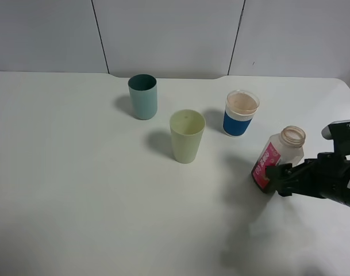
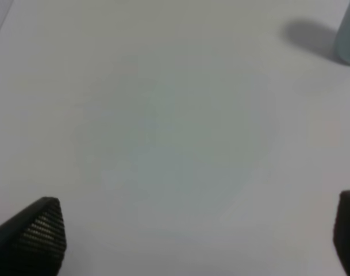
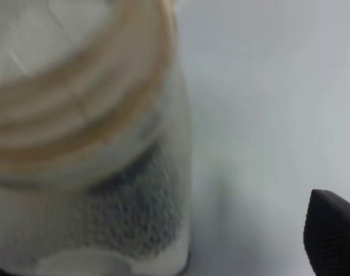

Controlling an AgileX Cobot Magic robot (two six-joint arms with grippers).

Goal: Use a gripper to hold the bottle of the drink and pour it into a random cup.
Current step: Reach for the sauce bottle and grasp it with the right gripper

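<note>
On the white desk (image 1: 77, 190) stands a plain pale yellow-green tapered plastic cup (image 1: 187, 136), and I place the other things from it. Its mouth is up, and inside I see only its own pale bottom.

Behind this cup, a little to the left and near it, stands a teal-green plastic tumbler (image 1: 142, 96). Its inside is dark, so I cannot tell what it holds. To the right of the pale cup and slightly behind it stands a blue-and-white cup with a clear rim (image 1: 241, 113). Its inside looks pale beige-pink; I cannot tell whether this is liquid.

The translucent whitish squarish plastic bottle (image 1: 279, 154) with a pink-red label stands on the desk, right of the pale cup and closer to the front edge, well apart from it. Its wide round neck is open at the top. No liquid shows in the bottle.

The black right tool (image 1: 278, 173) reaches in from the right, beyond the bottle as seen from the pale cup, and is at the lower part of the bottle. In the right wrist view the bottle sits between the two fingers. One finger shows dark through the bottle wall, and the other finger (image 3: 331, 236) is apart from the bottle. So this tool is released and spread wide, not clamping the bottle.

The left tool (image 2: 195, 238) appears only in the left wrist view. Its two tips are far apart over the bare desk, so it is released. An edge of the teal-green tumbler is at the border of that view.
</note>
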